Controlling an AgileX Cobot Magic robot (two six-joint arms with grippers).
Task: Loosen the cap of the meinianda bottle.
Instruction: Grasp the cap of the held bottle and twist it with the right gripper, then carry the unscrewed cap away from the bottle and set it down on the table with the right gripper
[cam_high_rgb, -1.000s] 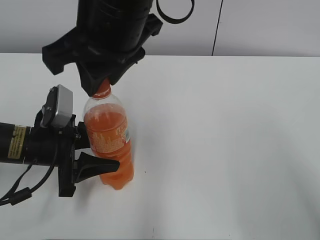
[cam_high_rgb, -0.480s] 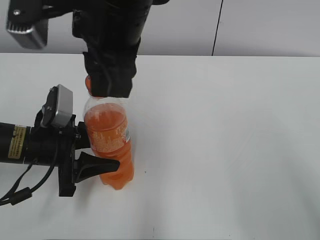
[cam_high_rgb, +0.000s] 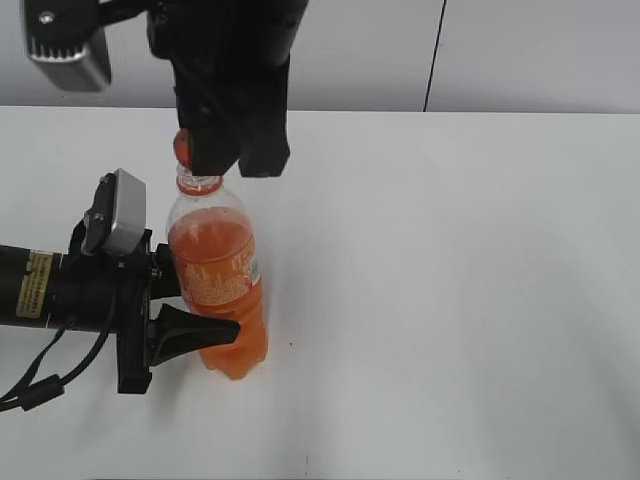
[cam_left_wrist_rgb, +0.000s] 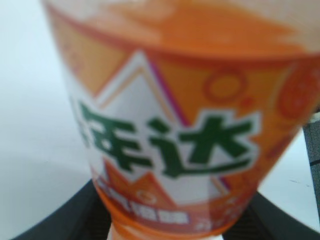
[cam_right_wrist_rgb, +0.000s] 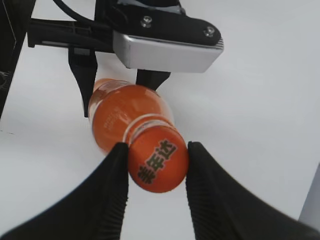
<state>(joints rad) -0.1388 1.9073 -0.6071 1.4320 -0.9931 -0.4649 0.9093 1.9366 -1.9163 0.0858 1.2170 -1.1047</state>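
Cap (cam_right_wrist_rgb: 158, 159) between right fingers (cam_right_wrist_rgb: 111, 189)

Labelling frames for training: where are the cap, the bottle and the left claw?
cap (cam_right_wrist_rgb: 157, 159), right wrist view, printed top.
meinianda bottle (cam_high_rgb: 215, 270), exterior view, label band.
left claw (cam_high_rgb: 190, 318), exterior view, between its fingertips.

The meinianda bottle (cam_high_rgb: 217, 290) is clear and full of orange drink. Its label (cam_left_wrist_rgb: 170, 145) is orange and white with big green letters. The cap (cam_right_wrist_rgb: 159, 159) is orange with dark letters on top. The counter (cam_high_rgb: 450, 300) is white. Both end effectors are black, left (cam_high_rgb: 180, 315) and right (cam_right_wrist_rgb: 156, 165)
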